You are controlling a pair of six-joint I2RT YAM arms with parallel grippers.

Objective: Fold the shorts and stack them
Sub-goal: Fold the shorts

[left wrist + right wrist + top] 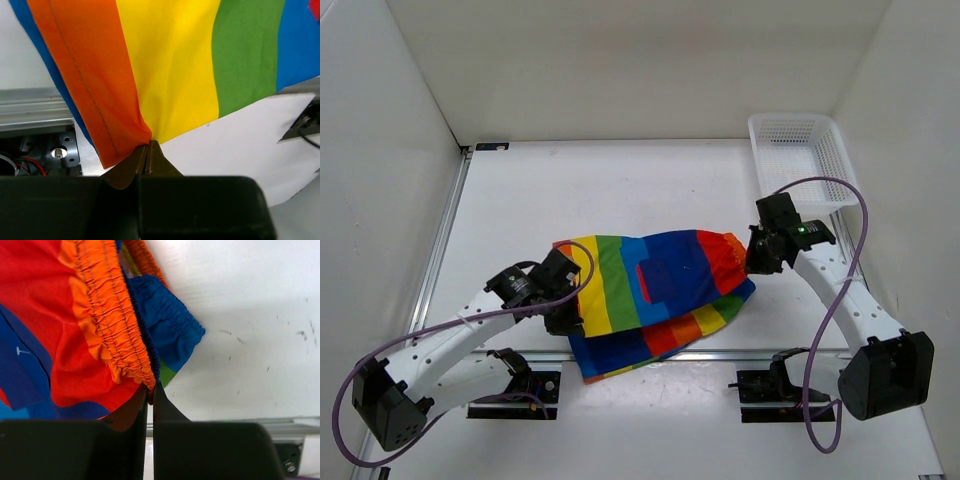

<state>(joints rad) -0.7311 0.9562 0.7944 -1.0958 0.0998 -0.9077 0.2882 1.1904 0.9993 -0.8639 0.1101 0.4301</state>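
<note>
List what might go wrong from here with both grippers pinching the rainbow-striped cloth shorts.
1. The left gripper pinches only the hem of the rainbow-striped cloth shorts; a pull may slip it free.
2. The right gripper seems to hold just the orange gathered waistband; the blue layer beside it hangs loose, so the fold may skew.
3. The shorts' near corner lies across the metal rail, where it might snag.

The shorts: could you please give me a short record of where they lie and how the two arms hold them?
shorts: rainbow-striped, stretched between both arms over the near middle of the table
left jaws: shut on the orange-yellow hem
right jaws: shut on the gathered waistband
basket: white mesh, far right corner, apart from the shorts
</note>
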